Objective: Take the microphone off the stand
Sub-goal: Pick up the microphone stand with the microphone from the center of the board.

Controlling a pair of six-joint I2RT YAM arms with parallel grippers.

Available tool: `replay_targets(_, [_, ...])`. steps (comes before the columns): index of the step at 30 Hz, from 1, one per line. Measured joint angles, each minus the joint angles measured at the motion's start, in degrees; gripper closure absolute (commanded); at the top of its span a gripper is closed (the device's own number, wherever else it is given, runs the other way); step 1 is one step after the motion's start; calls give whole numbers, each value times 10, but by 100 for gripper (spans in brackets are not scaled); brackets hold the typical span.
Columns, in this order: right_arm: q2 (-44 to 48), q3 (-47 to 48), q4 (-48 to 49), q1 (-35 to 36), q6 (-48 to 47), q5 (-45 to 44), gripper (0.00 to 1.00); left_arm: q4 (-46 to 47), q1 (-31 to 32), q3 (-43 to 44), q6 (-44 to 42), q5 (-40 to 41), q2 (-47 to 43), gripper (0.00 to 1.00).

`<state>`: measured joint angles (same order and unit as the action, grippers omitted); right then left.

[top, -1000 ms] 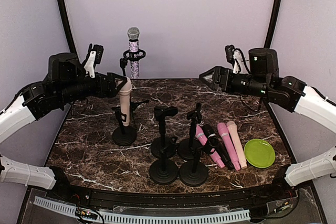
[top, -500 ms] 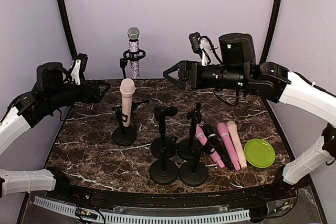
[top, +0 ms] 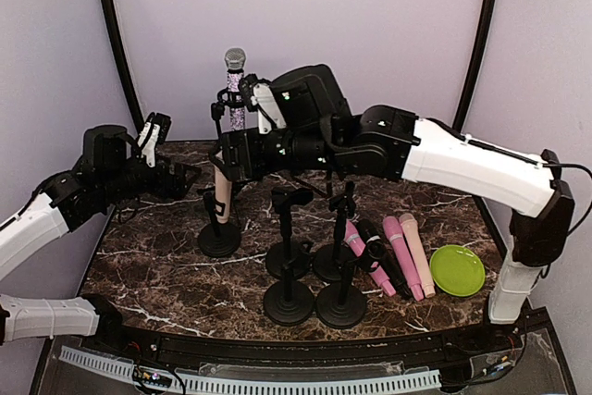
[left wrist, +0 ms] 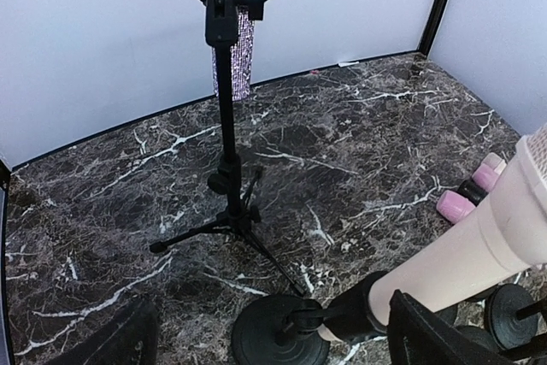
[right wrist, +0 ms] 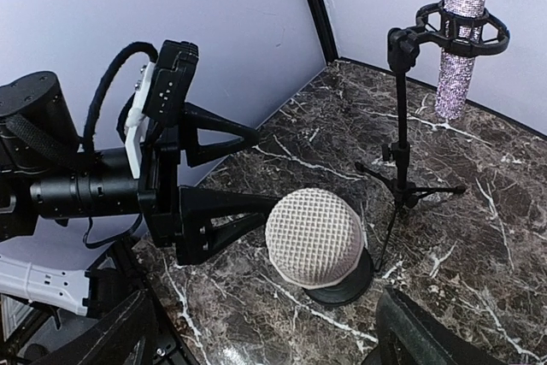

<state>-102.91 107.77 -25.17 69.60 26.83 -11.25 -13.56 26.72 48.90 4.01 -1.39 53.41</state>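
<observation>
Target is the beige microphone [top: 222,196], seated in the clip [left wrist: 342,320] of a round-base stand [top: 219,240] at the left-front of the marble table [top: 166,265], ahead of a sparkly microphone [left wrist: 232,49] on its own tripod stand [left wrist: 229,168] at the back. In the top view its long axis is close to vertical with a slight lean: mesh head [right wrist: 314,237] up, tail down in the clip. The left wrist view shows it slanted, probably only from camera tilt. The right gripper [top: 227,162] is at head height, and its wrist view shows the jaws spread wide with the head between them. No contact that I can make out, and nothing is held. The left gripper [top: 188,176] is also spread wide and empty, just to the left of the mic with its tips pointing toward it. Handling guess: rigid, smooth barrel, light to moderate weight, likely slippery under hard pads. The mesh grille could dent, so don't clamp there. Best hold looks like the barrel below the head and above the clip, squeezing across the axis and then pulling up along it. The stand looks top-heavy and may come up or tip if the clip binds, so the left gripper could pin its post. Empty stands [top: 289,256] crowd the right side, so sideways room there is tight.
</observation>
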Motion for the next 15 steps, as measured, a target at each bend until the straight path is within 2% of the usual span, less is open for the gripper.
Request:
replay_targets(6, [-102, 118, -49, 7, -2, -47, 16, 20, 0, -38, -30, 4, 0, 5])
replay_targets(10, [-145, 159, -63, 8, -2, -70, 19, 27, 0, -45, -38, 4, 1, 5])
replay_targets(13, [-162, 165, -67, 8, -6, -81, 26, 34, 0, -46, -39, 4, 1, 5])
replay_targets(15, [-170, 169, -69, 8, -9, -85, 35, 37, 0, -48, -39, 4, 1, 5])
